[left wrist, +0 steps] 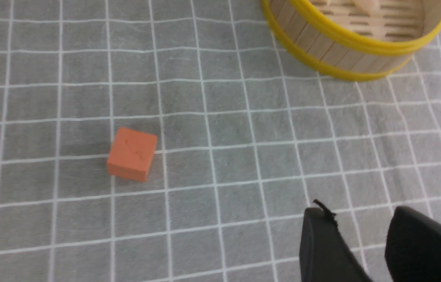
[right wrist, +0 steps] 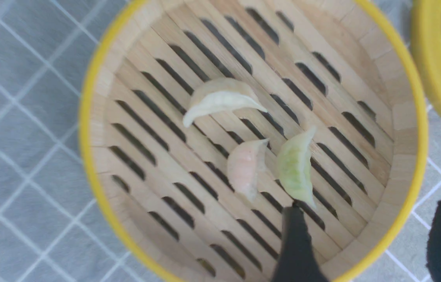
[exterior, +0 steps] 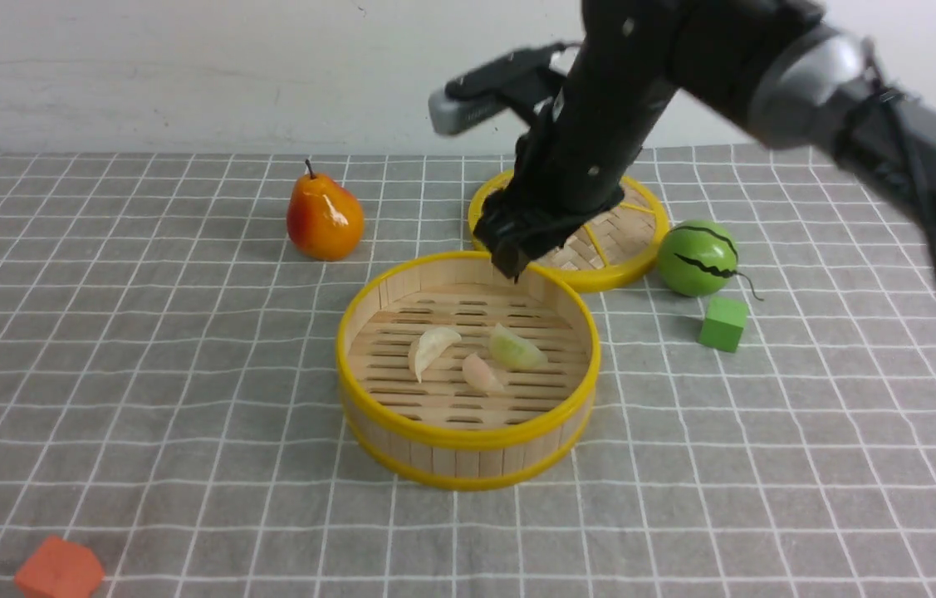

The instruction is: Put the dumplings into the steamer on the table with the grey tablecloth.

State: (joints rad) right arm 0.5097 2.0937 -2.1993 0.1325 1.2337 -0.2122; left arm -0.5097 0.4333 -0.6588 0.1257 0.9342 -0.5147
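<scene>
The steamer (exterior: 468, 438) stands in the middle of the grey tablecloth (exterior: 144, 374). On its slatted floor lie three dumplings: a whitish one (exterior: 433, 349), a pinkish one (exterior: 480, 372) and a pale green one (exterior: 515, 347). The right wrist view shows them from above: whitish (right wrist: 220, 100), pinkish (right wrist: 245, 166), green (right wrist: 294, 168). My right gripper (exterior: 517, 249) hangs open and empty over the steamer's far rim, one finger inside the rim line and one outside (right wrist: 369, 205). My left gripper (left wrist: 357, 211) is open over bare cloth, far from the steamer.
A flat woven lid (exterior: 617, 241) lies just behind the steamer, under my right arm. A pear (exterior: 324, 218) stands at the back left. A small striped melon (exterior: 697, 257) and a green cube (exterior: 722, 323) sit to the right. An orange cube (exterior: 59, 570) lies front left.
</scene>
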